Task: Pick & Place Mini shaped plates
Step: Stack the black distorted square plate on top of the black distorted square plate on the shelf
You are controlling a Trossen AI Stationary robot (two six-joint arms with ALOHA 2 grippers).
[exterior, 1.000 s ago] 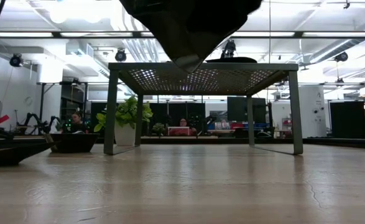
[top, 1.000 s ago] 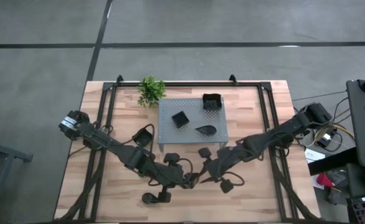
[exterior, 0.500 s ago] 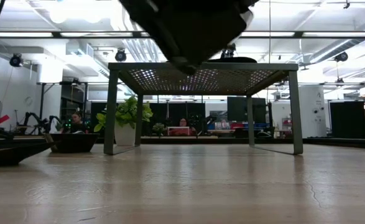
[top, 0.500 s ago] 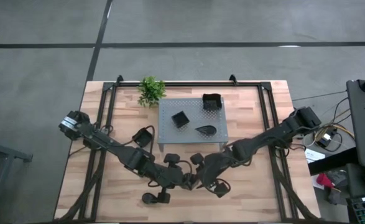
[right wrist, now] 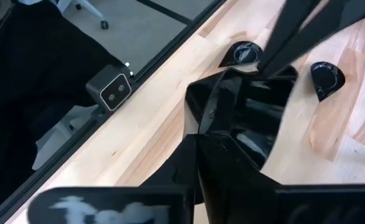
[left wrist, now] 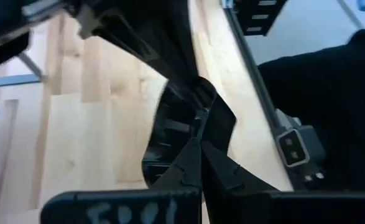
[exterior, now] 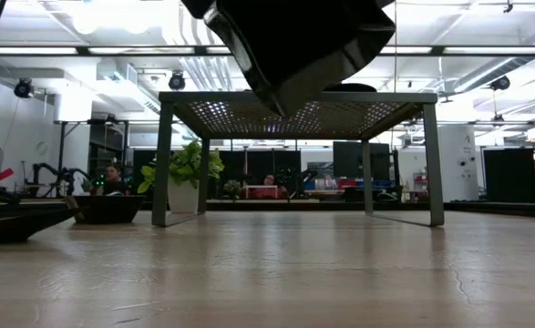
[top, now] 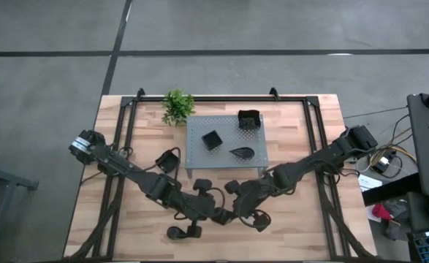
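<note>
Right wrist view alone: two teardrop plates (right wrist: 327, 79).

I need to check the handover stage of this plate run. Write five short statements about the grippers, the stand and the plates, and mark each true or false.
1. Three black plates sit on the grey perforated stand. True.
2. The green potted plant stands on top of the stand. False: it stands on the table, off the stand's far left corner.
3. The right gripper is shut on a glossy black square plate. True.
4. The left gripper is open and empty. False: it is shut on that same plate.
5. The two grippers are at opposite ends of the table. False: they meet near the table's front middle.
</note>
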